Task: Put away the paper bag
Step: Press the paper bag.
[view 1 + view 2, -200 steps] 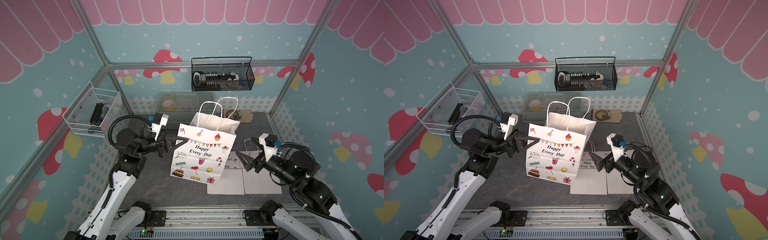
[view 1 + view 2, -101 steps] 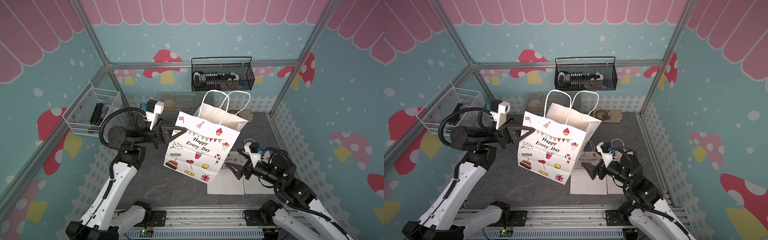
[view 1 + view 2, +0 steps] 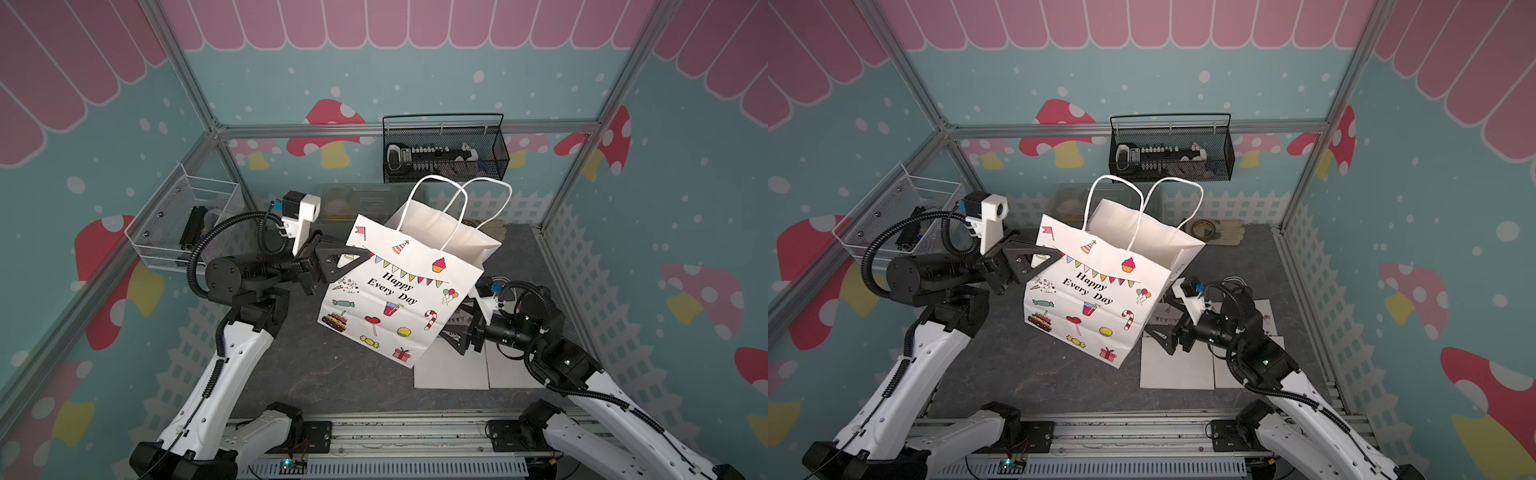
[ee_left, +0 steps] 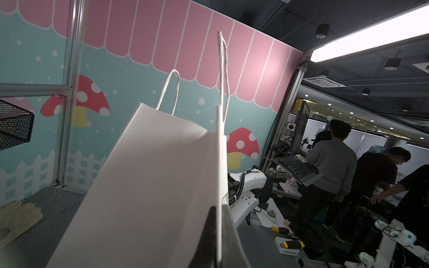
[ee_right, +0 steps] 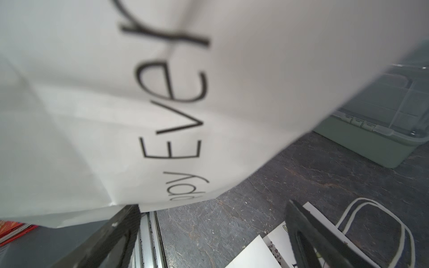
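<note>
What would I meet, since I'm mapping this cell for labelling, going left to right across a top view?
In a top view: white wire basket → left gripper, shut on the bag's edge → paper bag → right gripper, open. The black mesh basket is left out, since it sits above the bag and overlaps it.

Paper bag [image 3: 390, 291]: matt white paper, smooth, colour-printed front. Table top [image 3: 332, 374]: dark grey, matt, stone-veined look, slightly rough. Far basket [image 3: 492, 164] black metal mesh, left basket [image 3: 166, 239] white wire mesh, frame bar [image 3: 291, 131] bare satin metal, box [image 5: 362, 141] translucent plastic.
</note>
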Available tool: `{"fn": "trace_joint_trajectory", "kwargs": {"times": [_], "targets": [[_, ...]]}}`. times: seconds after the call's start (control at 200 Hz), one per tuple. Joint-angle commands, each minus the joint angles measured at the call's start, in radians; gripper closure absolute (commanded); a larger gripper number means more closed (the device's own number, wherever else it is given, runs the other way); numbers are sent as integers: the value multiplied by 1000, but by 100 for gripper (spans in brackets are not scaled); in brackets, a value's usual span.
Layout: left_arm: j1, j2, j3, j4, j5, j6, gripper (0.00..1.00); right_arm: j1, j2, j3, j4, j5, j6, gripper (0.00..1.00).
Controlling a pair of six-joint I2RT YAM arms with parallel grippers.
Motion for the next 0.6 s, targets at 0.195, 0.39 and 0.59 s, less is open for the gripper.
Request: {"fn": "trace_joint_trajectory", "kwargs": {"times": [0.195,0.39,0.59], "targets": [[-18,-3,-50,176,-49,-99,100,-5,58,36,217,-88,102,1],[-19,-12,-106,219,-70,-113,100,-4,74,62,270,-74,128,2],[-9,-47,-166,138,-99,-41,100,-5,49,96,273,-53,136,7]]}}
